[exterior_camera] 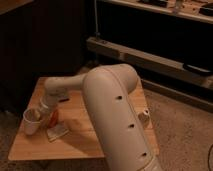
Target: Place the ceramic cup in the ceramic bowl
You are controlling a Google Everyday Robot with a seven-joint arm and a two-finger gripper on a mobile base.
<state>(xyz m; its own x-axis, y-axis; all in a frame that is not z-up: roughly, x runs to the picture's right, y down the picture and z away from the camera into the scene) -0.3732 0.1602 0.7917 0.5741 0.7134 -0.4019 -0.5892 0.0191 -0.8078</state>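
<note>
Ceramic cup [32, 120] is seen upright at the left edge of the wooden tabletop [80, 142]. The hand [43, 113] is positioned right at the cup; its grip cannot be told.

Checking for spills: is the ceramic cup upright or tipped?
Upright: the ceramic cup is at the left of the wooden table, mouth facing up, with the gripper at its rim.

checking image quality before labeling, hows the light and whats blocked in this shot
Camera view: dim, warm light, background shelving nearly black; soft overall. The arm fills the middle, hiding much of the wooden table. The gripper sits by the ceramic cup at left; no bowl visible.
</note>
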